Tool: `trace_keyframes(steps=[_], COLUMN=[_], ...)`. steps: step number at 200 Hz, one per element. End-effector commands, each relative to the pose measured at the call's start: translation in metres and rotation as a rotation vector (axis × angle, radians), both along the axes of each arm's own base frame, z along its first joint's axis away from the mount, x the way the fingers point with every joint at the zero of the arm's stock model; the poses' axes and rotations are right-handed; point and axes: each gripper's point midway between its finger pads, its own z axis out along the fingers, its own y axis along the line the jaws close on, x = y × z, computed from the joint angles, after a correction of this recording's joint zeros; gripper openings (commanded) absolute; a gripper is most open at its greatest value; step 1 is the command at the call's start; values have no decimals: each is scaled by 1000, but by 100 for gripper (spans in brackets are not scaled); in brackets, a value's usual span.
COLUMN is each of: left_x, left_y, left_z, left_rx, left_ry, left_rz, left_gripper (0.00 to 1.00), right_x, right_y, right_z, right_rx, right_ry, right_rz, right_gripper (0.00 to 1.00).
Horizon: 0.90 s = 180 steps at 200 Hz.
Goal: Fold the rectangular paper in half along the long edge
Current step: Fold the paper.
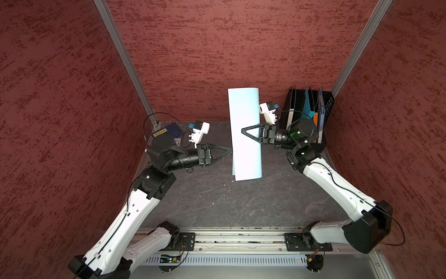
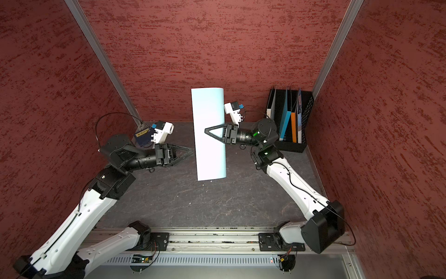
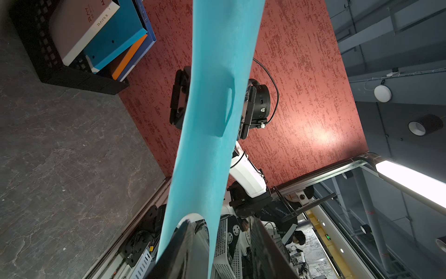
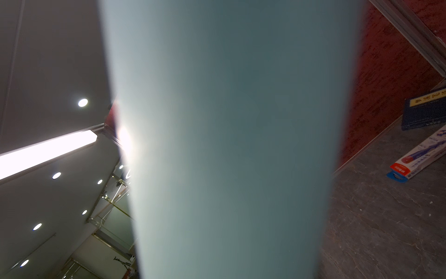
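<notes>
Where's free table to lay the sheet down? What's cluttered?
Free: the dark tabletop between both arms, from under the rectangular paper, which the right gripper holds up, to the front rail. Crowded: back right corner, file rack; back left corner, navy booklet.

Paper (image 1: pixel 245 154) in R hand (image 1: pixel 242 131), L hand (image 1: pixel 229 151) just beside; rack (image 1: pixel 329 108) back-R.

Matt, smooth, thin paper (image 1: pixel 243 108); tabletop (image 1: pixel 217 205) dark stone-look w/ veins, matt; walls (image 1: pixel 217 48) rough red texture; file rack (image 1: pixel 328 106) blk plastic mesh.
</notes>
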Motion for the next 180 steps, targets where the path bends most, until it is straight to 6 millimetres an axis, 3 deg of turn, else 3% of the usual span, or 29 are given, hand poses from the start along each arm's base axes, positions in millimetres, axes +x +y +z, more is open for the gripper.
trace_keyframes(steps=[1, 52, 104, 180], left_x=[-1, -4, -1, -1], left_y=[-6, -15, -16, -16], left_z=[-2, -7, -11, -10], left_rx=[14, 32, 45, 51], left_ry=[-10, -1, 4, -8], left_rz=[-22, -45, -47, -43], left_gripper=[42, 39, 23, 22], right_x=[-1, 4, 3, -5], right_y=[-3, -4, -6, -8], right_z=[12, 12, 14, 3], right_rx=[28, 29, 36, 21], right_ry=[-42, -37, -41, -14], right_rz=[6, -7, -3, 22], right_gripper=[36, 36, 35, 36])
